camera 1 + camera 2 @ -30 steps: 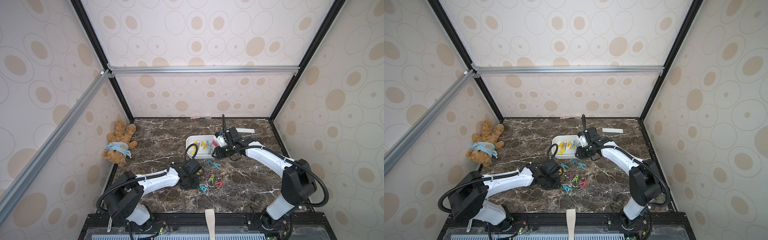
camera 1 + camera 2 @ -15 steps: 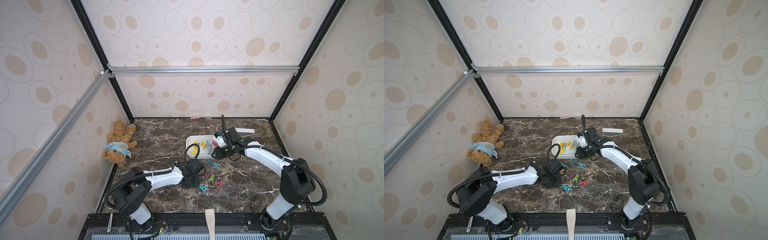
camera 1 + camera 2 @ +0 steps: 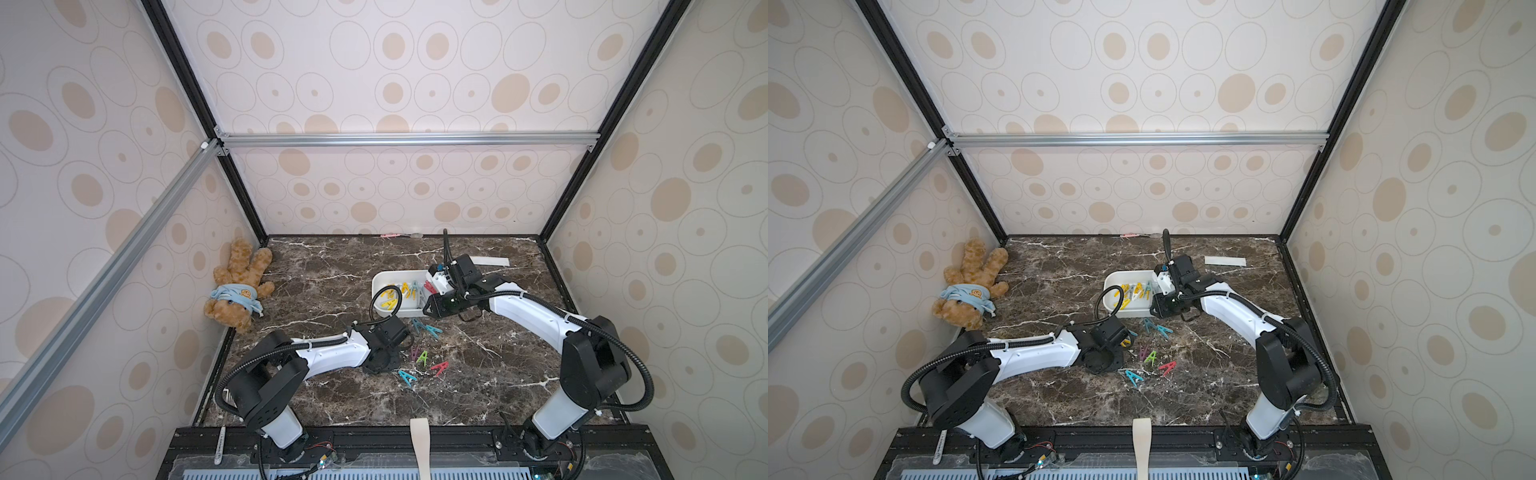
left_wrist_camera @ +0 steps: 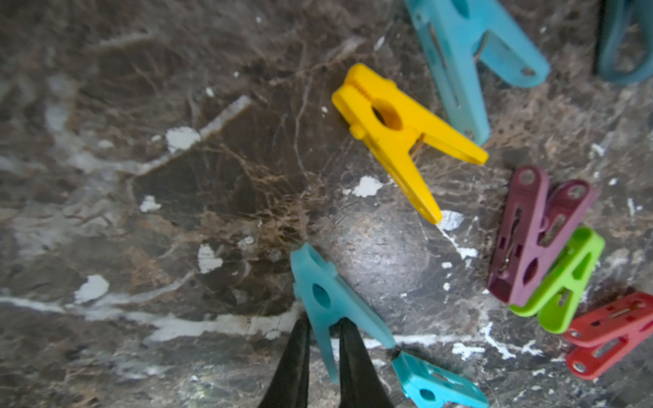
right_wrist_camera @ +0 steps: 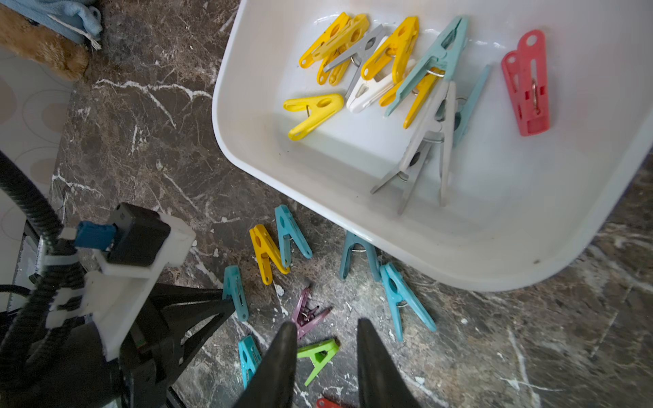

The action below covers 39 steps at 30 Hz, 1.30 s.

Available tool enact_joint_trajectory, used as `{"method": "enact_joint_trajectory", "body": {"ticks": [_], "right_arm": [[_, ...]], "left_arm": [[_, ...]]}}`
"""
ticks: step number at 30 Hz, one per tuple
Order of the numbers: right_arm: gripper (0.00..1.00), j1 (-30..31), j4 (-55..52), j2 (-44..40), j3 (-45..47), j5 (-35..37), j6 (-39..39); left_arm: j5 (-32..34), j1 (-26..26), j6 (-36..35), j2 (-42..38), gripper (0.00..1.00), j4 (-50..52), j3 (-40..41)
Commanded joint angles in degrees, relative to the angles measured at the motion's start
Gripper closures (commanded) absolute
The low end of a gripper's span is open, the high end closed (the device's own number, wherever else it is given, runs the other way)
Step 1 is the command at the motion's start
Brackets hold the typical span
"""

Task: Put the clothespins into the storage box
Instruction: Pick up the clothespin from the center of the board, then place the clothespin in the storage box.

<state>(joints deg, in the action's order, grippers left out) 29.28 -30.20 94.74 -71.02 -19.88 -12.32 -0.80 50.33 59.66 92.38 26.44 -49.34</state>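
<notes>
Teal plastic is what the left gripper (image 4: pixel 324 319) is closing on: one leg of a teal clothespin (image 4: pixel 319 293) sits between its black fingers (image 4: pixel 289 367) on the marble table (image 4: pixel 141 212). Just past the tips lies a yellow clothespin (image 4: pixel 395 134). The right gripper (image 5: pixel 325 323) hangs with jaws apart and empty; the white storage box (image 5: pixel 247 148) lies just ahead of it, holding many clothespins (image 5: pixel 388 60) in yellow, grey, teal and red.

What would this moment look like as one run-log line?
left gripper: closing on teal pin | right gripper: open, empty | box: partly filled | loose pins: several
</notes>
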Motion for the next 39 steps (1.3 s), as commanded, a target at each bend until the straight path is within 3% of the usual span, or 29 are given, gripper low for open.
{"method": "enact_joint_trajectory", "body": {"ticks": [1, 12, 19, 23, 32, 39], "right_arm": [[0.68, 0.3, -0.8, 0.9, -1.7, -0.2, 0.8], [0.70, 0.3, -1.6, 0.3, -2.7, -0.9, -0.9], [0.71, 0.3, -0.7, -4.3, 0.9, 0.5, -4.3], [0.70, 0.5, -1.9, -7.8, 3.6, 3.4, -5.8], [0.70, 1.7, -7.7, -16.3, 6.4, 12.2, -8.6], [0.70, 2.2, -9.5, -22.1, 10.1, 15.6, -10.6]], "left_arm": [[1.6, 0.5, -1.8, 1.0, 0.87, 3.5, -1.6], [2.8, 0.5, -5.7, -3.6, 0.98, 6.4, -1.0], [3.0, -0.2, -14.9, -7.3, 0.99, 12.6, -6.8], [1.1, -3.7, -22.0, -6.9, 0.99, 12.2, -11.8], [-6.2, -14.1, -33.8, 3.4, 0.98, 6.3, -27.4], [-5.4, -18.8, -39.2, 17.1, 0.98, 6.0, -41.0]]}}
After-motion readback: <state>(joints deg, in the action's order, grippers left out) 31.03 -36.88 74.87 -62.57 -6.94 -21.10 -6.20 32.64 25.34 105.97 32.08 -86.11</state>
